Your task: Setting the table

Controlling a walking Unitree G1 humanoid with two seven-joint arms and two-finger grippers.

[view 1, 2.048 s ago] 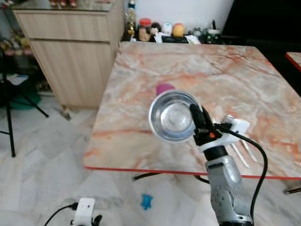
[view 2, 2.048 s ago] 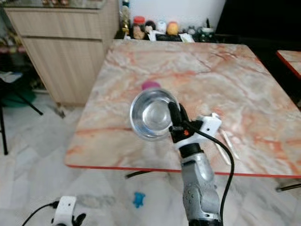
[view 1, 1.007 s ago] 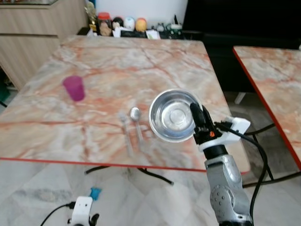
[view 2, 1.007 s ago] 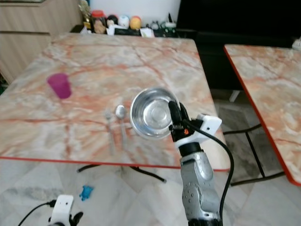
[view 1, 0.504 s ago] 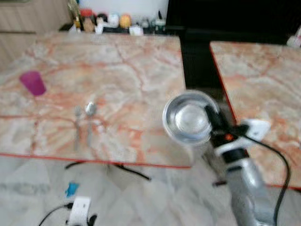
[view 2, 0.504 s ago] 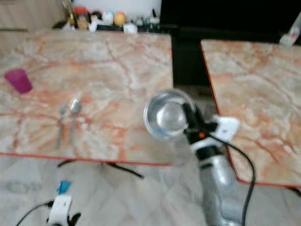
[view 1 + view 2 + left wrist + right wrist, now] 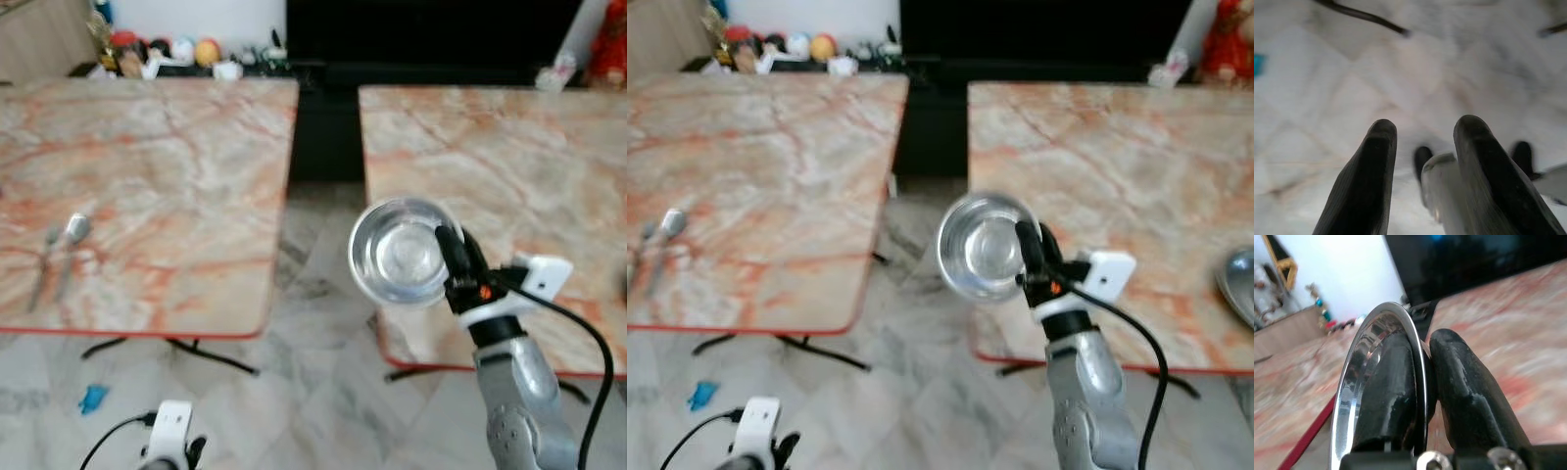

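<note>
A fork [image 7: 41,269] and a spoon [image 7: 69,245] are lying on the left table [image 7: 176,186]. The left gripper [image 7: 1422,161] is hanging low over the floor, fingers apart. The right gripper [image 7: 1031,257] is clamping the rim of a steel bowl [image 7: 982,247], seemingly above the gap beside the right table [image 7: 1097,157].

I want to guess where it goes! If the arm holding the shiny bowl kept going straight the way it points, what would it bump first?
Probably the black screen behind the tables: the right gripper, clamped on the steel bowl's rim, points forward above the table tops. Depth is hard to judge.
</note>
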